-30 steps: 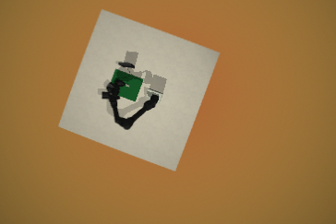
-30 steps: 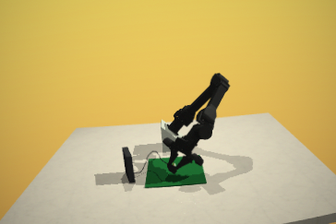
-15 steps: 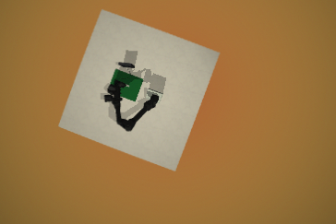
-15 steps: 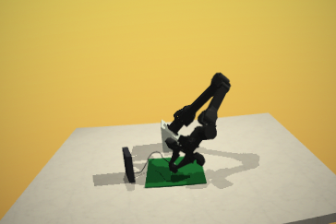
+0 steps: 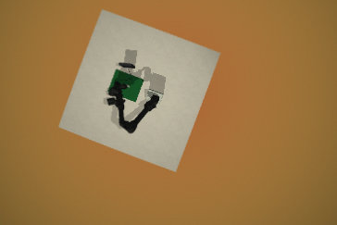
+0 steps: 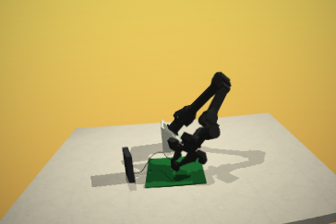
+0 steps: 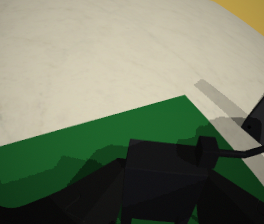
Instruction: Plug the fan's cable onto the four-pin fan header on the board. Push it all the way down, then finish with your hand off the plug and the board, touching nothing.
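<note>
The green board (image 5: 134,93) (image 6: 154,181) (image 7: 142,117) lies flat on the table. My gripper (image 6: 175,167) (image 7: 162,172) is shut on the dark, blocky plug (image 7: 164,165), which sits between the two fingers in the wrist view. The plug and fingers are over the board, and a shadow falls on the board around them; the exact gap is hard to tell. The thin dark cable (image 6: 157,153) (image 7: 242,154) runs from the plug's right side toward the fan (image 5: 127,65) (image 6: 128,165) (image 7: 263,117). The four-pin header cannot be made out in any view.
The upright fan stands just off one edge of the board. A pale upright panel (image 6: 164,136) stands behind the board, near the arm's base. The light table (image 5: 185,93) (image 6: 277,176) (image 7: 67,65) carries the arm's shadows.
</note>
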Motion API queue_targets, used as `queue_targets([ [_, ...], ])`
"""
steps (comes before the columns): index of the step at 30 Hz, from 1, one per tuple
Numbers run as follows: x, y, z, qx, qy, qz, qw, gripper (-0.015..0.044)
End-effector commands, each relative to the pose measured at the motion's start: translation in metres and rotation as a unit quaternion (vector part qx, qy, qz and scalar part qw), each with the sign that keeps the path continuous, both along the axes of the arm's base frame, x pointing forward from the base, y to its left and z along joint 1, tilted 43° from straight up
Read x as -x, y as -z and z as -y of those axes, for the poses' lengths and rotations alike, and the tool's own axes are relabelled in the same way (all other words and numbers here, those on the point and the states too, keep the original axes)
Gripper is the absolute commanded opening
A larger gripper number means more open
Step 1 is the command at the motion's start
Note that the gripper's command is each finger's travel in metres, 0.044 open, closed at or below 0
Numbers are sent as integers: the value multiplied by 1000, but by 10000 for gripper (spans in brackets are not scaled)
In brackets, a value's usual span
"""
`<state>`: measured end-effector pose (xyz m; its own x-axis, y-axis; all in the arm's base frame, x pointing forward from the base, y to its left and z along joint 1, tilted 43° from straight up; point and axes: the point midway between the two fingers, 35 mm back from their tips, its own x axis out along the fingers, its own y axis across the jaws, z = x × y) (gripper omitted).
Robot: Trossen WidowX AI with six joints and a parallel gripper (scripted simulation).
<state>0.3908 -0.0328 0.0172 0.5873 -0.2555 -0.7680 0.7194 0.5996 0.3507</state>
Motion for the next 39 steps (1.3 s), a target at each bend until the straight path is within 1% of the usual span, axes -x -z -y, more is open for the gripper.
queue_targets([
  [1,2,-7,0,7,17,27,999,0],
  [28,24,-32,-5,26,96,161,982,0],
  [39,24,-32,-2,27,88,149,985,0],
])
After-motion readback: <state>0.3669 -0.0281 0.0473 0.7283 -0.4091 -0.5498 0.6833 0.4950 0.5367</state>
